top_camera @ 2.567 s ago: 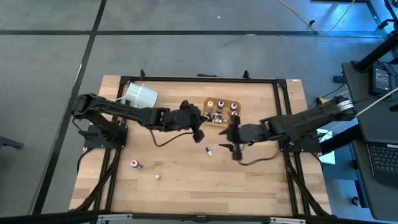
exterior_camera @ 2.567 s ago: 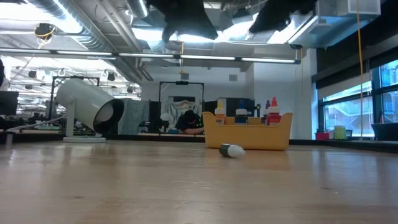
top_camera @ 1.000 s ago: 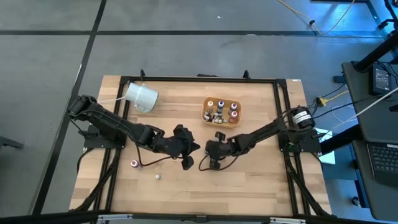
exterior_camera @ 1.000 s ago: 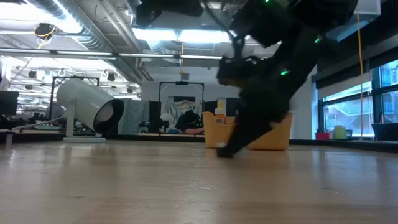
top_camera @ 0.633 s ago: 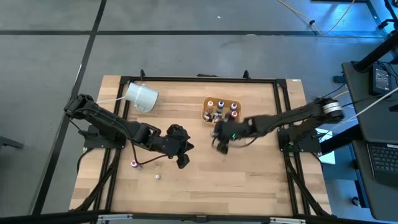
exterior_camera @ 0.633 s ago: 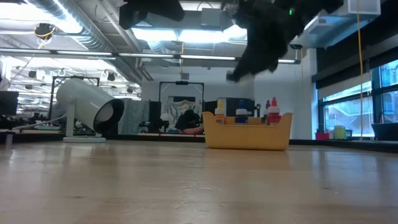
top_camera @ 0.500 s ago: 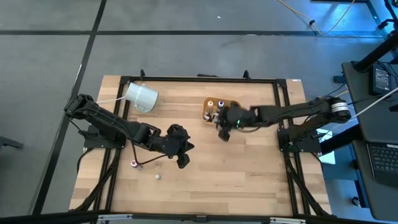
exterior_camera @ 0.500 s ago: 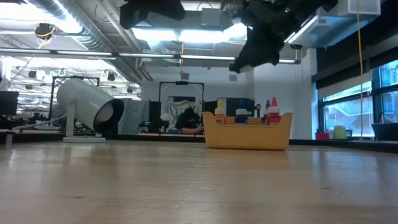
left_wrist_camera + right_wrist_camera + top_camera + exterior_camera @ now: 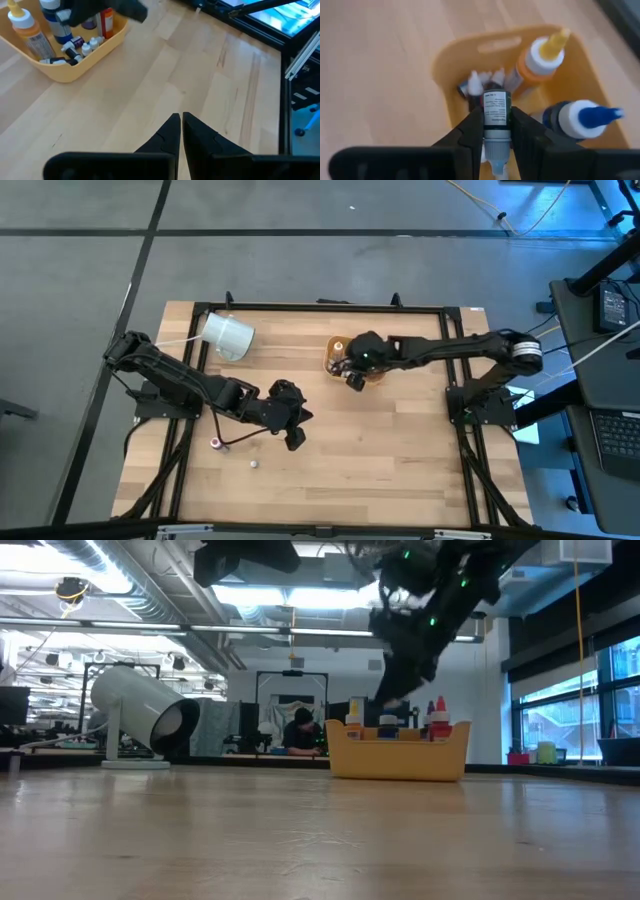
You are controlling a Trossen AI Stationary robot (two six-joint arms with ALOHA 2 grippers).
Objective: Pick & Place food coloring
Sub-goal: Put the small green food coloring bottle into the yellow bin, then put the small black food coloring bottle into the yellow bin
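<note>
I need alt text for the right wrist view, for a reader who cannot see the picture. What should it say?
The right gripper holds a small dark vial between its two dark fingers, above an open tan-orange tray on a wooden table. In the tray stand an orange bottle with a white cap, a blue-capped bottle and some smaller vials.

A small dark food coloring vial (image 9: 495,116) with a white printed label hangs pinched between two dark fingers (image 9: 470,134) at lower centre of the right wrist view — directly over other bottles (image 9: 540,59) standing in the tray. In the high view, two more bottles — one (image 9: 215,444), another (image 9: 254,463) — lie loose at lower left.
</note>
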